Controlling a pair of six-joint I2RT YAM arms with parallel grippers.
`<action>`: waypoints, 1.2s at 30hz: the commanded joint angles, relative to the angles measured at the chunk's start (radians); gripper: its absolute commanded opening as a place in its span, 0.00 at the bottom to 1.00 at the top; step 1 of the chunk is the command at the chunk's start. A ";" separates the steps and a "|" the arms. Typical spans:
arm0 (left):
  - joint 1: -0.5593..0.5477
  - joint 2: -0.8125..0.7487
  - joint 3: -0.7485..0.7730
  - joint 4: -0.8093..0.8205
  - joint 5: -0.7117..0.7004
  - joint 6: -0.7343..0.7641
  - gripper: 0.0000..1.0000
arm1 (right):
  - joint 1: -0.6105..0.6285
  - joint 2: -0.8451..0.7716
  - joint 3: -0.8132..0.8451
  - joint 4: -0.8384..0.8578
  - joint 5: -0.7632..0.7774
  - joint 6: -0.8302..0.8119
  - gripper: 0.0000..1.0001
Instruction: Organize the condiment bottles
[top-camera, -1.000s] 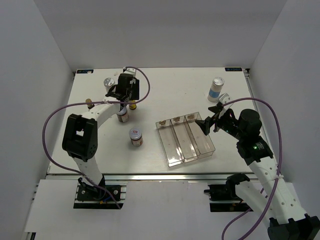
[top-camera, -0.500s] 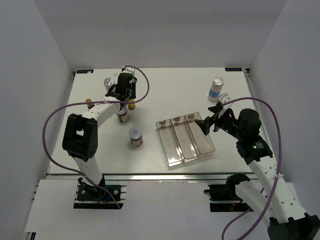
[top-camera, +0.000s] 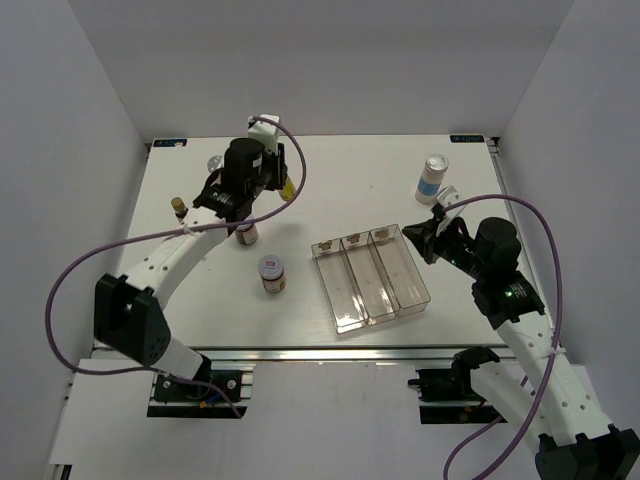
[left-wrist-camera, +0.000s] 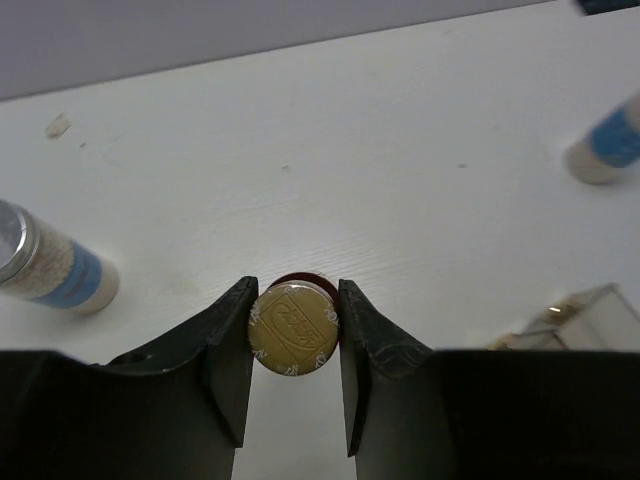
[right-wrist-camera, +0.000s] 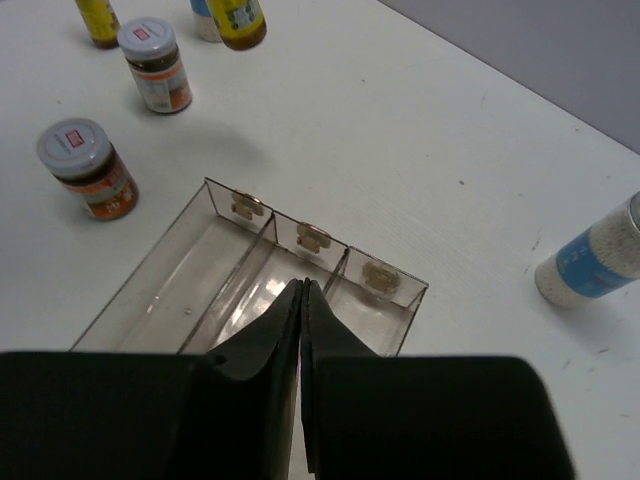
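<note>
Thin yellow gold-capped bottle (left-wrist-camera: 292, 328): you hold it clamped in the left gripper (left-wrist-camera: 293, 312), off the table (left-wrist-camera: 400, 150) for transfer. Right gripper (right-wrist-camera: 301, 300), closed empty, hovers above the clear three-slot plastic tray (right-wrist-camera: 170, 300).

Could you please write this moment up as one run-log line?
left hand: shut on yellow bottle | right hand: shut, empty, over tray | tray: empty

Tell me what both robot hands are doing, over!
Left gripper shut on thin yellow gold-capped bottle, held above white table. Right gripper shut, empty, above clear three-slot plastic tray. Nothing between bottle and tray.
</note>
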 joint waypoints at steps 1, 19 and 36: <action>-0.039 -0.131 -0.001 -0.019 0.132 -0.026 0.00 | -0.001 -0.008 -0.012 0.034 0.029 0.013 0.04; -0.246 -0.128 -0.150 -0.089 0.315 -0.058 0.00 | -0.001 0.015 -0.015 0.048 0.118 0.019 0.03; -0.375 0.027 -0.188 0.016 0.078 0.000 0.00 | -0.003 0.023 -0.018 0.049 0.117 0.018 0.03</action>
